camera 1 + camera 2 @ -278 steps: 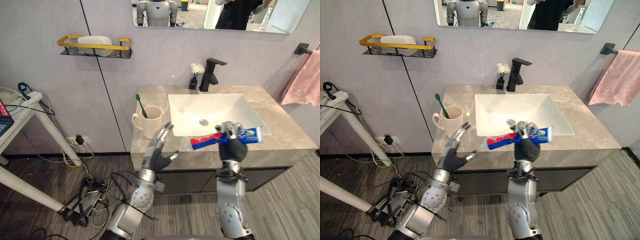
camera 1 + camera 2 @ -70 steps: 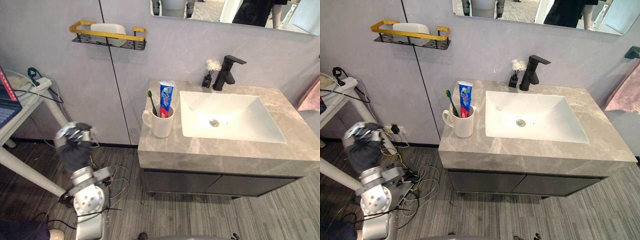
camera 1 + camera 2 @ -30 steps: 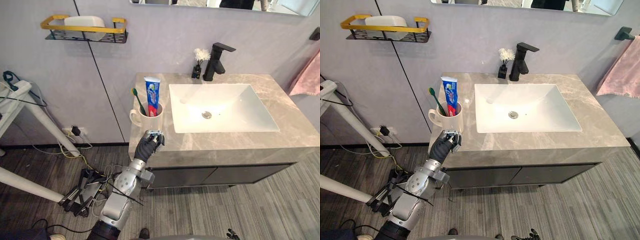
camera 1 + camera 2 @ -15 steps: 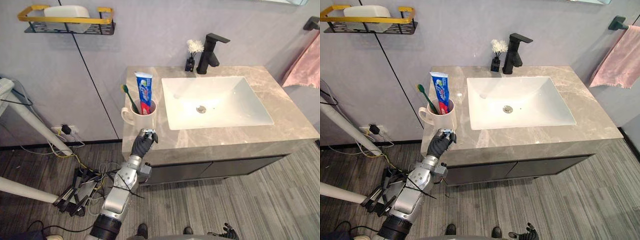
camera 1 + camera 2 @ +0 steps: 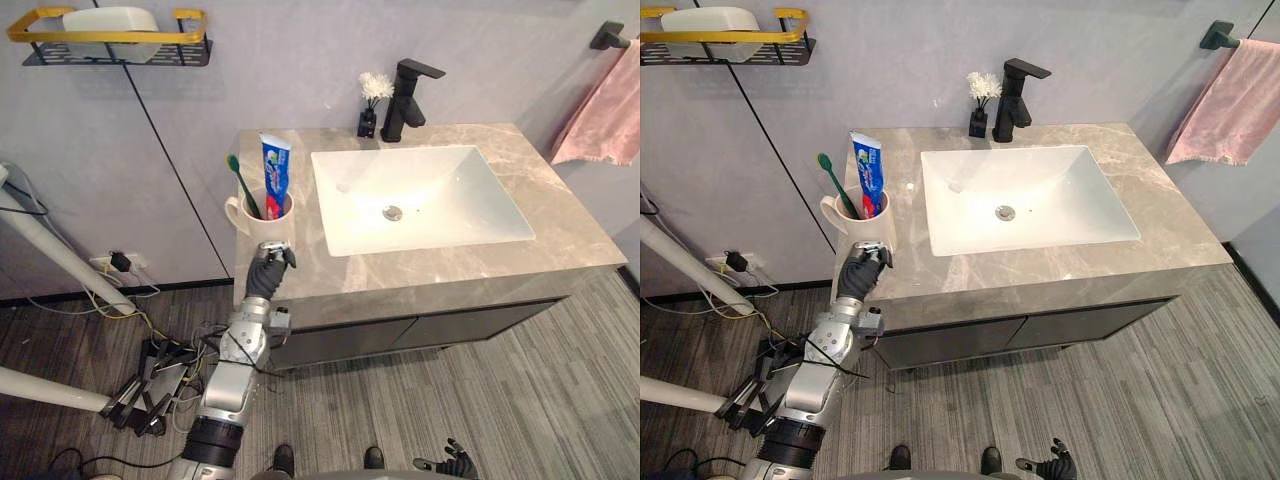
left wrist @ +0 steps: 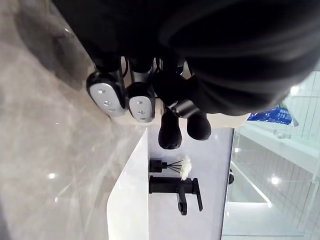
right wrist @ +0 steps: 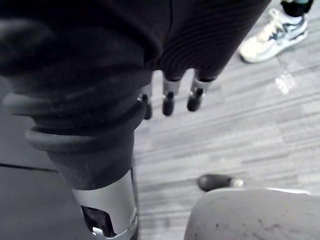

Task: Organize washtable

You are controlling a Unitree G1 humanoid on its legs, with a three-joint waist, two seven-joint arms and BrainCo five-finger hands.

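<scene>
**Left hand (image 5: 270,270) curled at the tabletop (image 5: 560,225) edge, toothpaste already in the mug (image 5: 262,220)**

Left hand sits at the front left corner of the tabletop, just in front of the mug. Its fingers (image 6: 141,101) are curled in and hold nothing. From the head views I cannot tell whether the knuckles touch the mug or stop just short of it. The right hand (image 7: 170,97) hangs low by the floor, well apart from the work, with its fingers straight and relaxed and nothing in it.

The white mug stands near the left end of the stone top, beside the basin (image 5: 420,195). A toothpaste tube (image 5: 274,175) stands upright in it, and a green toothbrush (image 5: 240,182) leans out toward the wall side. Behind the basin are the black tap (image 5: 408,85) and, just to its left, a small black vase with a white flower (image 5: 370,100). A pink towel (image 5: 605,110) hangs at the far right. A yellow-railed shelf (image 5: 110,38) on the wall carries a white object.

As I judge it, the tidying is close to done. Brush and paste are gathered in the mug, the basin holds nothing, and nothing loose lies on the stone. What may be left is small: perhaps nudging the mug back from the edge, then drawing the left hand clear
</scene>
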